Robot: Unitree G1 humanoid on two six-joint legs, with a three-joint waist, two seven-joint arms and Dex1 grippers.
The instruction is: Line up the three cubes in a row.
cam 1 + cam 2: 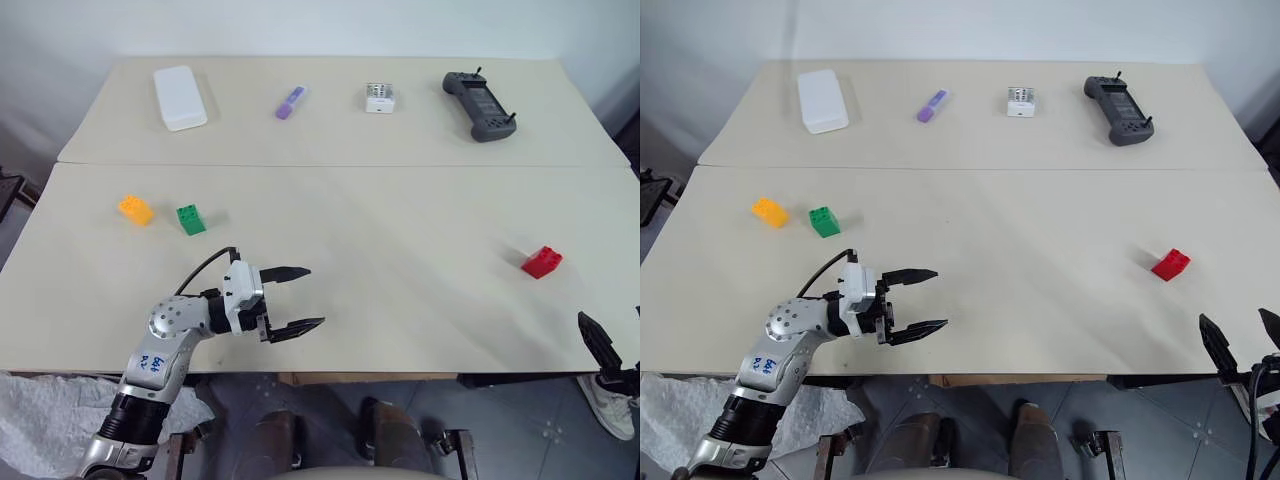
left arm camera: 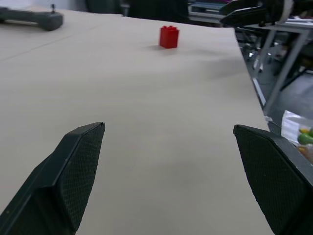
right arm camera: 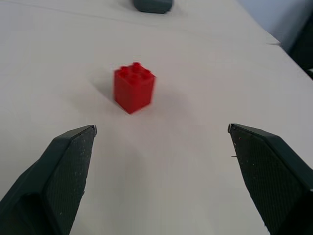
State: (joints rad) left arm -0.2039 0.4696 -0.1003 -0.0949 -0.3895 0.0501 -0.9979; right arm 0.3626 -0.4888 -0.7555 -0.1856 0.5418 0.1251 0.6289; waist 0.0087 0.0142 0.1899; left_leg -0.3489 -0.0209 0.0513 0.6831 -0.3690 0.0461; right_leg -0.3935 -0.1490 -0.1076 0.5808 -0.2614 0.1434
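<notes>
An orange-yellow cube [image 1: 136, 209] and a green cube [image 1: 191, 219] sit close together at the table's left. A red cube [image 1: 541, 262] stands alone far to the right. My left gripper [image 1: 312, 297] is open and empty near the front edge, pointing right across the table towards the red cube [image 2: 169, 36], well short of it. At the table's front right corner my right gripper [image 1: 1242, 335] is open and empty. In the right wrist view the red cube [image 3: 134, 87] stands a short way ahead of its spread fingers, apart from them.
Along the far edge lie a white flat box [image 1: 180, 97], a purple marker [image 1: 290, 102], a small white-grey box [image 1: 380, 97] and a black controller [image 1: 480, 105]. The table [image 1: 400, 320] stretches on ahead of both grippers.
</notes>
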